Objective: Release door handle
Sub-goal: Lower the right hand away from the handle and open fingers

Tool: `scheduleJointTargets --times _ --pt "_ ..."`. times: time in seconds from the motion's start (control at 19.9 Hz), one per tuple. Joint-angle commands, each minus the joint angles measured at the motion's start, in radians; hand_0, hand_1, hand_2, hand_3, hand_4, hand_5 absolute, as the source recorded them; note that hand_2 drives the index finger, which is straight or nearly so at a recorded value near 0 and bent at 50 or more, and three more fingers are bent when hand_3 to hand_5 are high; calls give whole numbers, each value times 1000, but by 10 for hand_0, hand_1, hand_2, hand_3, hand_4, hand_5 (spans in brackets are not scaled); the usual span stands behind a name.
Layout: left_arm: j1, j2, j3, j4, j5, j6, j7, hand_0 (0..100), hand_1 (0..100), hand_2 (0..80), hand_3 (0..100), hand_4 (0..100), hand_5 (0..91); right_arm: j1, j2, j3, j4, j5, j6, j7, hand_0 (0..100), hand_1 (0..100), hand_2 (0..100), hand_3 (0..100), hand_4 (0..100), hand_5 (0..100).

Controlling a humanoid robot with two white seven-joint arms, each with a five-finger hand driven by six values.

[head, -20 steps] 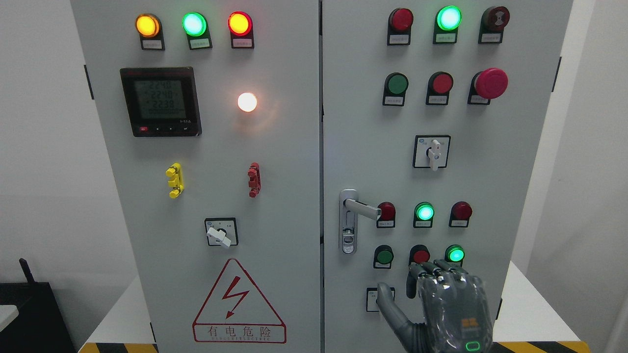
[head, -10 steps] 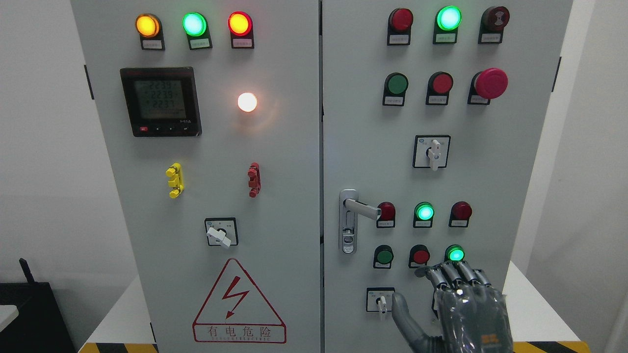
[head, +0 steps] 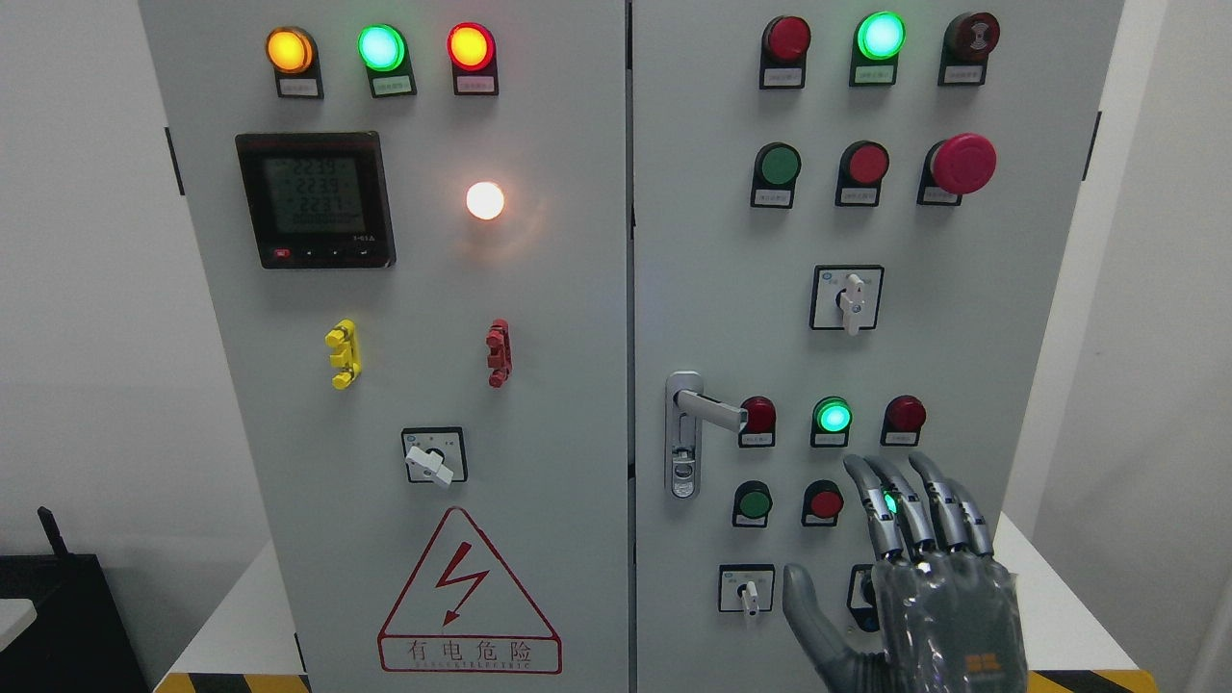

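Observation:
A silver lever door handle (head: pixel 710 410) sits on its lock plate (head: pixel 682 435) at the left edge of the grey cabinet's right door (head: pixel 712 241), lever pointing right. My right hand (head: pixel 914 568) is at the lower right, below and to the right of the handle and well apart from it. Its fingers (head: pixel 910 505) are stretched out and upright, thumb (head: pixel 807 606) spread to the left, holding nothing. The fingers partly cover a lit green button (head: pixel 890 501). The left hand is out of view.
The right door carries red and green buttons, a red mushroom stop button (head: pixel 962 164) and rotary switches (head: pixel 848 299). The left door (head: pixel 423 318) has a meter display (head: pixel 316 199), indicator lamps and a warning triangle (head: pixel 469 597). The cabinet stands on a white table (head: pixel 1049 606).
My right hand moved to the right and its fingers uncurled from bent to straight and upright, now covering the green button. The handle has not moved.

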Motion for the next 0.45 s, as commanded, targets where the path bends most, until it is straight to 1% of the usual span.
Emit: scheduleJointTargets --times 0.0,0.4 --pt "1 0 11 17 0 1 1 120 389 0 0 0 0 2 19 -16 -18 -10 -6 0 440 131 0 21 0 0" --pt "0 0 11 17 0 1 1 120 389 0 0 0 0 5 25 -15 -18 -11 -6 0 437 132 0 35 0 0"
